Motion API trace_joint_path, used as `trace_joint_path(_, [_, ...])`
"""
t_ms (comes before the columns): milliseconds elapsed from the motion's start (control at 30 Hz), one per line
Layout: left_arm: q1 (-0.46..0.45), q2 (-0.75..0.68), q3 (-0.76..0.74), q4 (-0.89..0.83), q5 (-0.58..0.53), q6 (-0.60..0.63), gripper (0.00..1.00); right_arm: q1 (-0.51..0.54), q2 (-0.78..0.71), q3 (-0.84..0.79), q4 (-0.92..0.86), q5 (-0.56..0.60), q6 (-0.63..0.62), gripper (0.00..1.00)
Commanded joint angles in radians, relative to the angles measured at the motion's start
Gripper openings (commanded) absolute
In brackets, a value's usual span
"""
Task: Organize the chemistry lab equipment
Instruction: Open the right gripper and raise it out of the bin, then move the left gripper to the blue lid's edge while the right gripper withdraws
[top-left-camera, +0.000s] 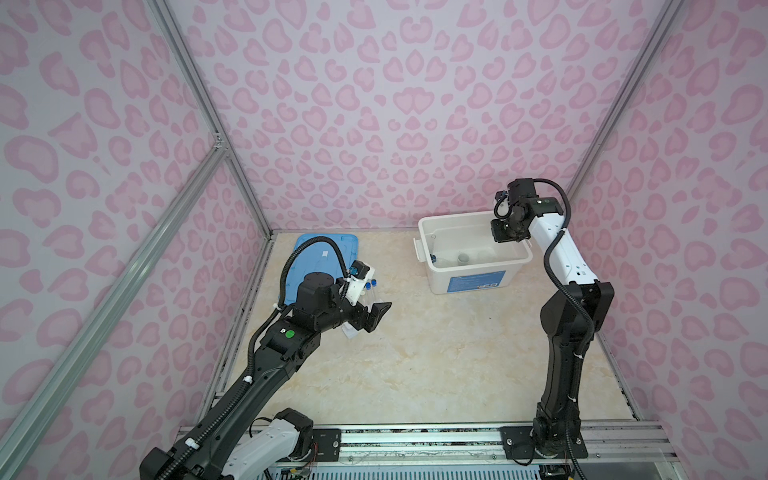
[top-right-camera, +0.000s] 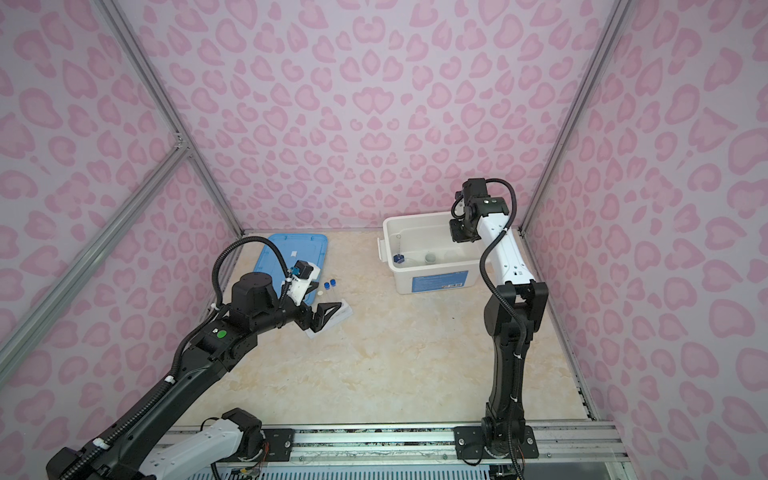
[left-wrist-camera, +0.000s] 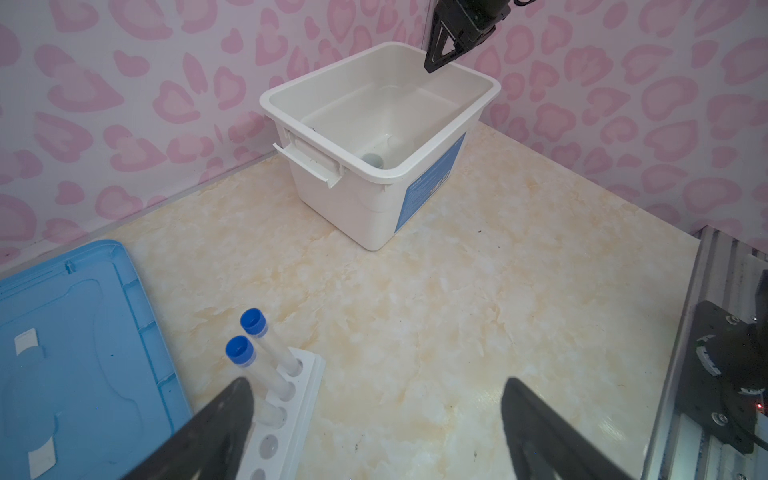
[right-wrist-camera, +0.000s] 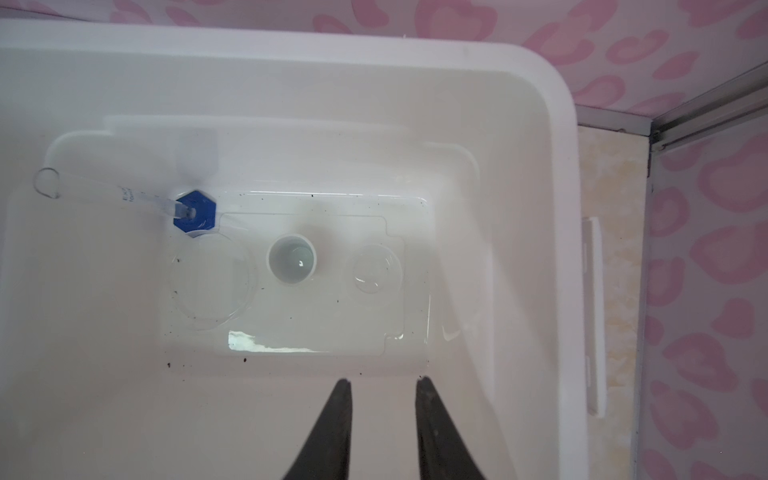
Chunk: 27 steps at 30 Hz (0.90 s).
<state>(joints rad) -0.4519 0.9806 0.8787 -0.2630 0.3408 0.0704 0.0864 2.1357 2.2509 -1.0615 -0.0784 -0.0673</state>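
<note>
Petri dish shows clearly only in right wrist view.

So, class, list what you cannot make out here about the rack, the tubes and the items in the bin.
- White rack: left wrist view, near end cut off by the picture edge.
- Third tube: left wrist view, top hidden by the left hand.
- Cylinder print: right wrist view, blurred.
- Petri dish: both top views, too faint to see.

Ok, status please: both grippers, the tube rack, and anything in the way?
Left gripper open at rack. Right gripper open, empty, over bin. Nothing between rack and bin.
</note>
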Motion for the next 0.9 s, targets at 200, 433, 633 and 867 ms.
trace_joint_path(200, [0.022, -0.034, -0.007, 0.066, 0.072, -0.043, 0.95, 0.053, -0.228, -0.193, 0.087, 0.07, -0.009, 0.29])
trace_joint_path(433, [0.063, -0.045, -0.005, 0.097, 0.095, -0.073, 0.95, 0.155, -0.565, -0.565, 0.328, 0.141, 0.02, 0.32])
trace_joint_path(633, [0.132, -0.058, -0.008, 0.149, 0.102, -0.122, 0.95, 0.241, -0.79, -0.793, 0.411, 0.218, 0.057, 0.35])
trace_joint_path(867, [0.226, -0.052, -0.015, 0.22, 0.14, -0.233, 0.95, 0.29, -0.956, -1.039, 0.474, 0.201, 0.113, 0.37])
